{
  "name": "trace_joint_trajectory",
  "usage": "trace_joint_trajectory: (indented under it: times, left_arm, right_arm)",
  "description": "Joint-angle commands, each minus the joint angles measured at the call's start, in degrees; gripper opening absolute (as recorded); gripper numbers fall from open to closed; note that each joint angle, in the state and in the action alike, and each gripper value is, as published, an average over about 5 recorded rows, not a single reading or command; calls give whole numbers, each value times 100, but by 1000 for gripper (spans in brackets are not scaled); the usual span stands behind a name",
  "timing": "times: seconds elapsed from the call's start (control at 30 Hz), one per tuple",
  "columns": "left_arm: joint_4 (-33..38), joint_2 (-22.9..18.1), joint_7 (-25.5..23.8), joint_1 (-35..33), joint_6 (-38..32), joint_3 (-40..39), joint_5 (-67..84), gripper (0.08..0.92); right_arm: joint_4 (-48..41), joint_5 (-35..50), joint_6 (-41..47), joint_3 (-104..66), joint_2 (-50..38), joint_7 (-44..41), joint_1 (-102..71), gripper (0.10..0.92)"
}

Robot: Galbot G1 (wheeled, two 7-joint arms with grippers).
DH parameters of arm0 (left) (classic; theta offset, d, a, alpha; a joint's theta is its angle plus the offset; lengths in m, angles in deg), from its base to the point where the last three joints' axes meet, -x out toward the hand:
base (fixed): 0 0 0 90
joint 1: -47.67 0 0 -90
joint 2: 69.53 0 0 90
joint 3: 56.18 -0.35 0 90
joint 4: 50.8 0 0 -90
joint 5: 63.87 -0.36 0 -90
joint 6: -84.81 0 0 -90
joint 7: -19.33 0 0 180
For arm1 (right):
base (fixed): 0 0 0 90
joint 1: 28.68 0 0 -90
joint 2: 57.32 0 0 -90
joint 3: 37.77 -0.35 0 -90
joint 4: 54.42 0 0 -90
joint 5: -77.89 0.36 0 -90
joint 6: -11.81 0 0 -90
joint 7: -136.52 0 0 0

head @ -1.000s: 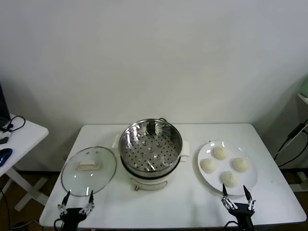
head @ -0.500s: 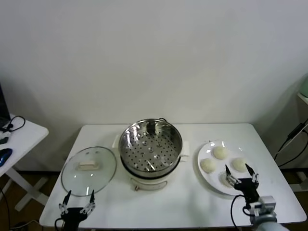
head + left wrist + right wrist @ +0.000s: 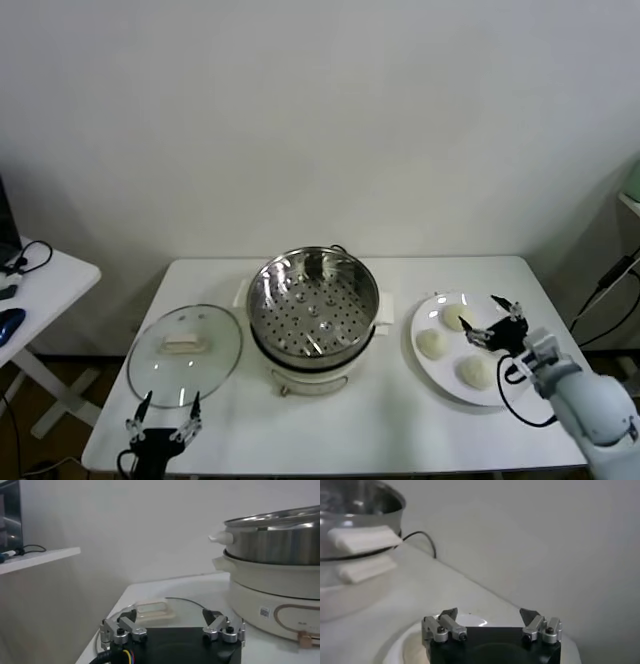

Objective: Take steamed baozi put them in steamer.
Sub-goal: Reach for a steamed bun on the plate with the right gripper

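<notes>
The steel steamer (image 3: 313,300) stands on its cream pot base mid-table, and its perforated floor is bare. Four steamed baozi (image 3: 457,316) (image 3: 432,343) (image 3: 476,372) lie on a white plate (image 3: 437,302) to its right. My right gripper (image 3: 481,314) hovers open over the plate's right half, above the buns and touching none. In the right wrist view that gripper (image 3: 488,614) is open over the plate (image 3: 400,639), with the steamer (image 3: 355,510) beyond. My left gripper (image 3: 171,400) rests open at the table's front left edge. The left wrist view shows it (image 3: 170,615) holding nothing.
A round glass lid (image 3: 184,352) lies flat left of the steamer, just beyond the left gripper, with its handle (image 3: 155,608) close ahead. A side table (image 3: 40,270) with cables stands far left. A cable (image 3: 610,290) hangs at the right.
My right gripper has risen from the table's front edge and moved back over the plate, turning toward the steamer. The left arm has not moved.
</notes>
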Motion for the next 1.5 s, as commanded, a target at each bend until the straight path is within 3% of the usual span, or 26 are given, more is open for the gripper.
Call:
trace_joint_trajectory:
  times: [0.03, 0.33, 0.57, 0.77, 1.07, 1.5]
  left_arm:
    - [-19, 7, 0, -7, -13, -2, -60, 823]
    - [-14, 18, -6, -38, -37, 7, -115, 823]
    - [-35, -24, -9, -49, -55, 10, -154, 823]
    - [-86, -55, -10, -31, -70, 54, -182, 823]
    - [-109, -96, -46, -33, -49, 158, -226, 823]
    - [-175, -121, -100, -28, -23, 272, -328, 823]
  right_arm:
    - [-1091, -733, -569, 1565, -1584, -2213, 2041, 823]
    - [-2700, -1038, -1469, 6189, -1634, -3495, 6477, 823]
    - [-3675, -1002, -2011, 7910, -891, -4008, 7831, 823]
    - [-4165, -814, -2060, 8196, -228, -4104, 7963, 823]
    - [-5057, -1197, -2246, 7984, 598, -4048, 7514, 823]
    - [-5287, -1863, -2089, 7287, 883, -3756, 6817, 823]
